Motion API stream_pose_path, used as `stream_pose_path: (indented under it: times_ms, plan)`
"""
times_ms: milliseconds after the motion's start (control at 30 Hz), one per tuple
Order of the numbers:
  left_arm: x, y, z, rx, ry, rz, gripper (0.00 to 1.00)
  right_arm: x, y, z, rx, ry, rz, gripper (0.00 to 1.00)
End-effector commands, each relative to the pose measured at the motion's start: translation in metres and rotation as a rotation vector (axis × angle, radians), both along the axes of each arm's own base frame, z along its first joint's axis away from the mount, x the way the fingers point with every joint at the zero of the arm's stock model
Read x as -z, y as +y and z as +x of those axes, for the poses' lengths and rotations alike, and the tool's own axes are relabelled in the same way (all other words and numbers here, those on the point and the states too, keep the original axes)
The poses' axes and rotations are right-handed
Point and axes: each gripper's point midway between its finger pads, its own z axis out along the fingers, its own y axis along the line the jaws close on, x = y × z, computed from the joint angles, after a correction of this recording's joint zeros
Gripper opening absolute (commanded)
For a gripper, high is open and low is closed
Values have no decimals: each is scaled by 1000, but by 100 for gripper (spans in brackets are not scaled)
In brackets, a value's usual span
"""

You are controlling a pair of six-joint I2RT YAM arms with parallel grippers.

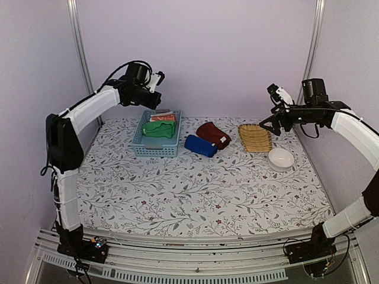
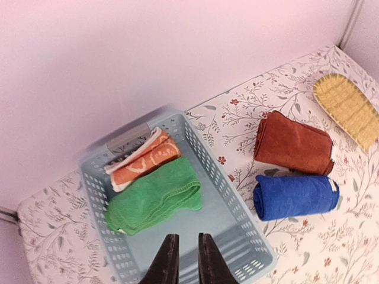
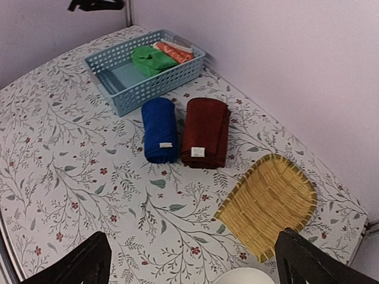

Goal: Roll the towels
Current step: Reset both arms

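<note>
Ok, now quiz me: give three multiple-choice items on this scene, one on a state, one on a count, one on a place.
1. The right hand is:
A. wide open, empty
B. shut on a towel
C. shut, empty

2. Towels lying on the table, outside the basket:
A. one
B. two
C. four

3. The green towel lies:
A. on the table
B. in the right hand
C. in the basket

Answers:
1 A: its fingers stand far apart with nothing between them.
2 B: only the dark blue towel and the maroon towel lie there.
3 C: it sits beside the orange towel inside the basket.
</note>
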Motion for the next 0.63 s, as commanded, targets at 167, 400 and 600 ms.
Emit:
stream_pose_path:
  times_ms: [167,400,600]
  plan:
    - [-70,5,-91,48,-77,-144,94,-47,-60,58,508,-111,228,99]
    - [-84,13,-125,86,-198,-211,99,-58,-63,57,545,-135,306,99]
    - [-71,16,-127,71,-201,-215,99,-60,-58,46,491,-157,286,99]
